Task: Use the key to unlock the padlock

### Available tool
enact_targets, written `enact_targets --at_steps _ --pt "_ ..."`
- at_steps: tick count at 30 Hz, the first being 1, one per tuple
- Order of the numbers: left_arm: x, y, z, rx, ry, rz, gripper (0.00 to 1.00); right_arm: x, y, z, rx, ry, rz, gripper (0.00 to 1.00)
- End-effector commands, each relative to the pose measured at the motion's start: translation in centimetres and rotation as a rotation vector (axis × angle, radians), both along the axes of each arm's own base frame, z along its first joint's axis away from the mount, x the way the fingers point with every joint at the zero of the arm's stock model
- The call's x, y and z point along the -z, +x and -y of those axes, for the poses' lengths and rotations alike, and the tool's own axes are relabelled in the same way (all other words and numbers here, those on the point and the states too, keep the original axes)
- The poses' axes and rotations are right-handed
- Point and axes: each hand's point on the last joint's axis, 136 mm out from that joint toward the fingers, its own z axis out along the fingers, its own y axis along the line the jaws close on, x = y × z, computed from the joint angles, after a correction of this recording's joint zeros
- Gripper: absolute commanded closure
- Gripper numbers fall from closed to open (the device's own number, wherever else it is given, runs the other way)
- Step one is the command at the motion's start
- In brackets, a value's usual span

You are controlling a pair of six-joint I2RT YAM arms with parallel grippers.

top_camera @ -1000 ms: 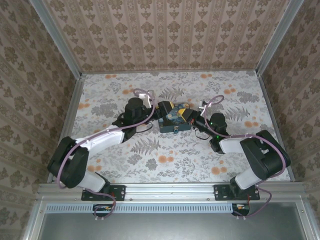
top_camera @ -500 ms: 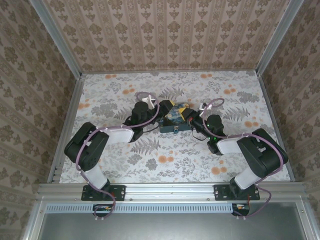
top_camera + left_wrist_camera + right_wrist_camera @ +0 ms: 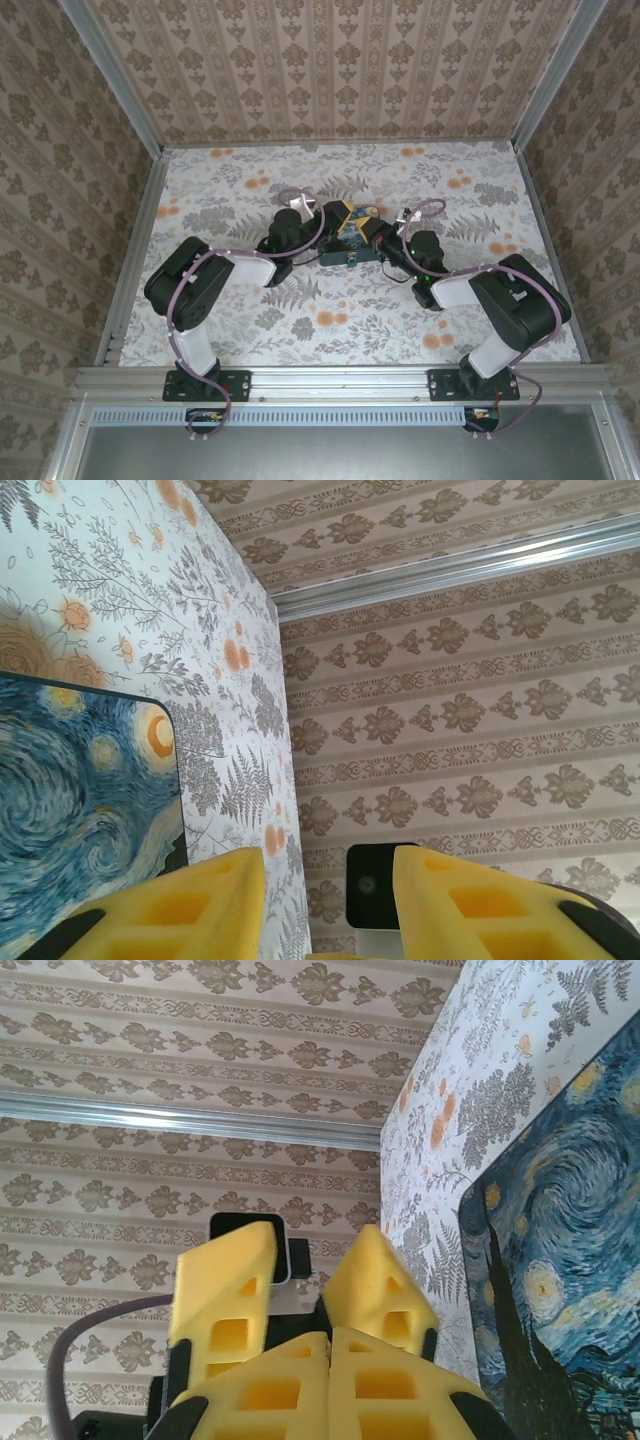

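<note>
My two grippers meet tip to tip over the back of the box painted with a swirly night sky (image 3: 345, 243), in the middle of the table. The left gripper (image 3: 347, 213) stands open. In the right wrist view its yellow fingers (image 3: 225, 1290) straddle the tip of the right gripper (image 3: 330, 1345), whose pads are pressed shut. I see nothing clear between them. In the left wrist view the left gripper (image 3: 328, 890) shows a wide gap between its pads, with the box (image 3: 80, 780) lying to its left. The padlock hangs on the front of the box; the key is not clearly seen.
The floral table cover (image 3: 330, 320) has free room in front of the box and on both sides. Patterned walls with aluminium rails (image 3: 340, 142) close in the back and sides. The right arm's elbow (image 3: 520, 300) sits near the right wall.
The left arm has folded in and its gripper has slid right, up to the right gripper's tip. Its fingers have come closer together. The right gripper has stayed shut and edged slightly left.
</note>
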Motion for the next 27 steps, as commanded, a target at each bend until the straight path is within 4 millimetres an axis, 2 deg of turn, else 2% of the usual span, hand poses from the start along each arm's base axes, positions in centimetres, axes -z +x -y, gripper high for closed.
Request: enact_targets --at_steps 1,8,20,27 --pt "-1.5 -0.1 0.2 -0.005 -0.043 0.035 0.64 -1.4 0.7 -0.4 0.017 0.042 0.042 1.0" --pt "-1.4 -0.3 0.5 -0.002 -0.041 0.034 0.71 -1.2 0.7 -0.3 0.021 0.043 0.04 1.0" --pt "-0.8 -0.7 0.4 -0.017 -0.017 0.031 0.67 -1.7 1.0 -0.1 0.045 0.042 0.053 1.0" --pt "-0.8 -0.9 0.5 -0.018 -0.009 0.034 0.78 -1.3 1.3 0.0 0.057 0.033 0.047 1.0"
